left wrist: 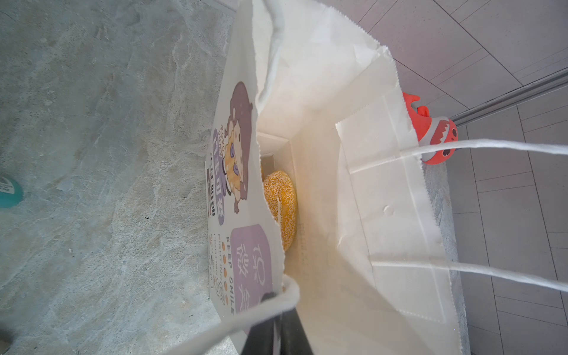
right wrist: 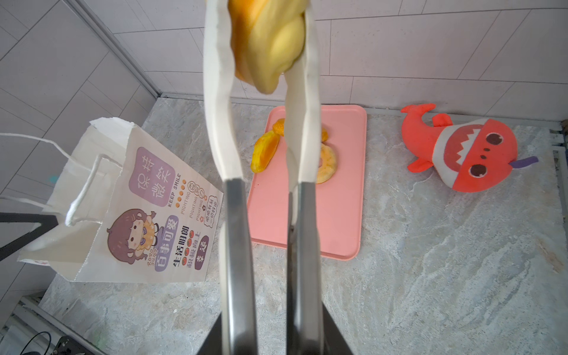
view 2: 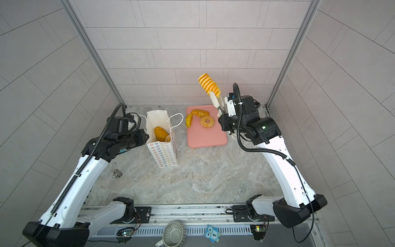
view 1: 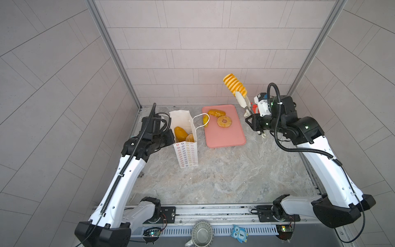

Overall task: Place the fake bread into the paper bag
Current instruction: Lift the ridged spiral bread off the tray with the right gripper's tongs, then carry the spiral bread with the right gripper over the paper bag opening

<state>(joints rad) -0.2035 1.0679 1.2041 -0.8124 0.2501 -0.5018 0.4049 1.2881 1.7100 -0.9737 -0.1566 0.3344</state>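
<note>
Grey counter bears the open paper bag, my left claw pinched shut on its rim. Beside the pink tray my right claw clamps tongs that hold the ridged roll high; the bag's mouth lies well left and lower.

Probably a robot lab cell: grey panel walls and metal posts stand behind the tongs; a rail with circuit boards lies before them.
</note>
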